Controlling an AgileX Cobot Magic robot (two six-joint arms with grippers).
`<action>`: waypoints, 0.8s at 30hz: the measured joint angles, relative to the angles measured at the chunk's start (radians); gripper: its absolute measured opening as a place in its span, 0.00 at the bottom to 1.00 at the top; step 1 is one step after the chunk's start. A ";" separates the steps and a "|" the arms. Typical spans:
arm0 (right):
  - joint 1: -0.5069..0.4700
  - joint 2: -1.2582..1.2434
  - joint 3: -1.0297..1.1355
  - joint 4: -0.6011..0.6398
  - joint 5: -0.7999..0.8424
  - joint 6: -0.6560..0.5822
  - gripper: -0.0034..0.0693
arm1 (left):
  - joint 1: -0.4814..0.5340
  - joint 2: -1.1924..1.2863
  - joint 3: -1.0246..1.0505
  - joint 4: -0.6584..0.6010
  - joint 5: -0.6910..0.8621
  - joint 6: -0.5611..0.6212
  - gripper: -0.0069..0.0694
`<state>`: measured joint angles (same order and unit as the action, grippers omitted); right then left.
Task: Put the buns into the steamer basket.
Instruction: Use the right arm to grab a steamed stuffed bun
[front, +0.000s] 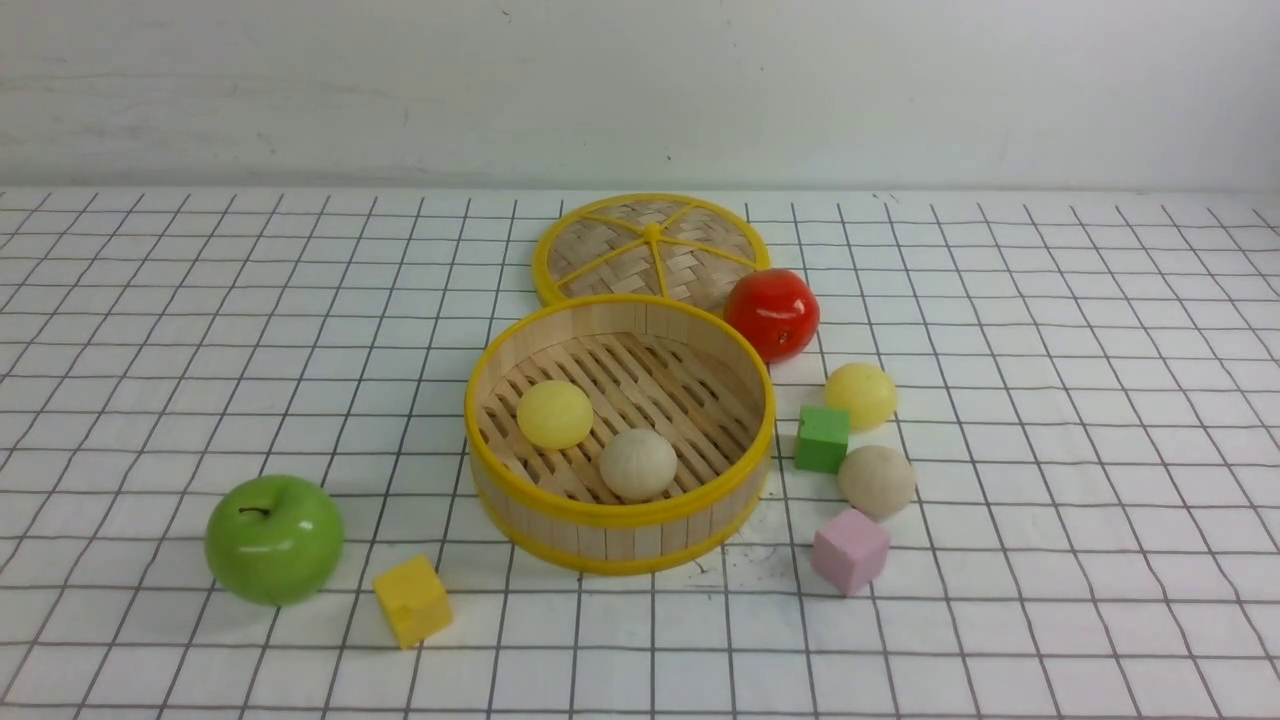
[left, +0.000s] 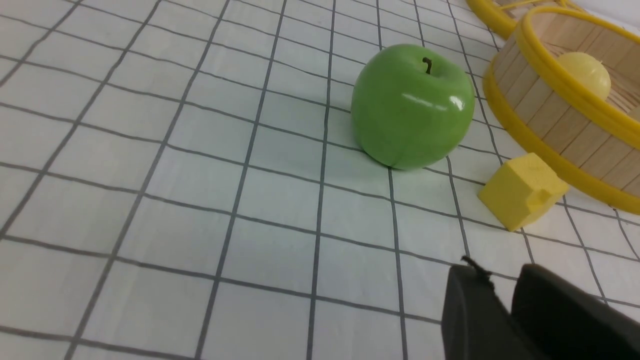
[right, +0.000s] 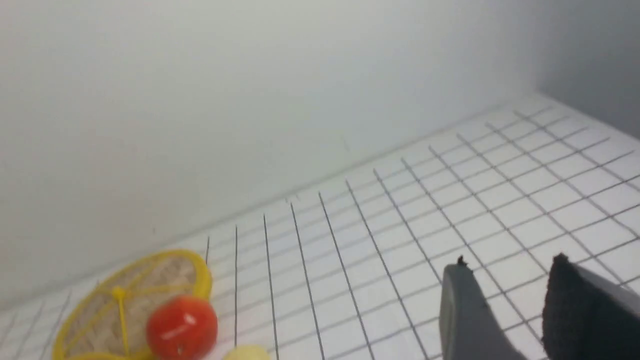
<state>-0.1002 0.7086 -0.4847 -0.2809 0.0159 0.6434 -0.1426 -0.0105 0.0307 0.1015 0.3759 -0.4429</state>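
Observation:
The steamer basket (front: 600, 540) stands mid-table with a pale yellow bun (front: 554, 414) and a beige bun (front: 638, 464) on its slatted floor. To its right, on the cloth, lie another yellow bun (front: 861, 395) and another beige bun (front: 876, 480). Neither gripper shows in the front view. In the left wrist view my left gripper (left: 500, 272) hovers over bare cloth, its fingers narrowly parted and empty, with the basket (left: 550, 115) beyond. My right gripper (right: 510, 262) is open and empty, aimed at the far right of the table.
A green apple (front: 274, 538) and a yellow cube (front: 412, 600) sit left of the basket. A red apple (front: 771, 313) rests against the woven lid (front: 620, 245) behind it. A green cube (front: 822, 438) and a pink cube (front: 850, 550) lie among the loose buns.

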 joint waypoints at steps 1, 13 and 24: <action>0.020 0.023 0.005 -0.008 -0.023 -0.001 0.38 | 0.000 0.000 0.000 0.000 0.000 0.000 0.26; 0.346 0.484 -0.128 -0.072 0.001 -0.007 0.38 | 0.000 0.000 0.000 0.000 0.000 0.000 0.27; 0.495 0.648 -0.194 -0.050 0.112 -0.008 0.38 | 0.000 0.000 0.000 0.000 0.000 0.000 0.28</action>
<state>0.3949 1.3567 -0.6792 -0.3309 0.1276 0.6359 -0.1426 -0.0105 0.0307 0.1015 0.3759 -0.4429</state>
